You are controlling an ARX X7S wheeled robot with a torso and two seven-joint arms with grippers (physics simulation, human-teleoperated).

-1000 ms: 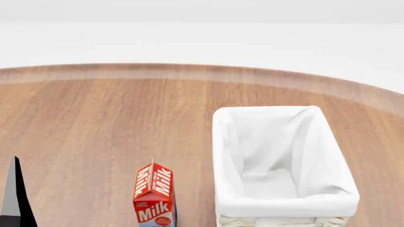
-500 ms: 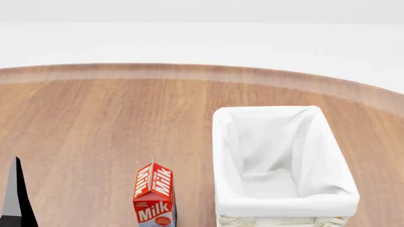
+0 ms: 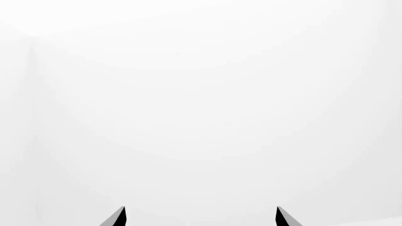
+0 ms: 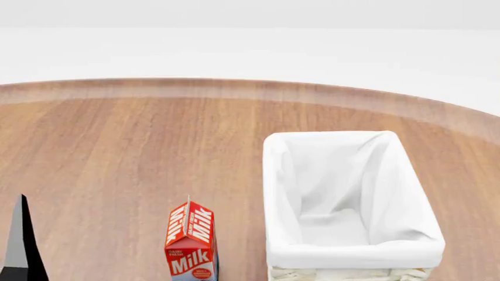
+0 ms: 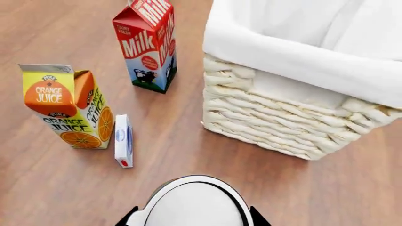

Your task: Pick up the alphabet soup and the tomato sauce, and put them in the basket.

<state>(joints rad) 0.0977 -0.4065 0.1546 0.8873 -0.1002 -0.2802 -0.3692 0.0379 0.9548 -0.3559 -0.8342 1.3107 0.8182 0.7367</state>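
One can top [image 5: 196,203] sits between the right jaws

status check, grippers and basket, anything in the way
Left gripper open, holding nothing. Right gripper around a silver-topped can, label hidden. Basket empty. Milk carton stands beside the basket.

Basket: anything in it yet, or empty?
Empty as far as visible: the head view shows only white cloth lining inside the basket. No can in it; its nearest inner corner is hidden by the rim.
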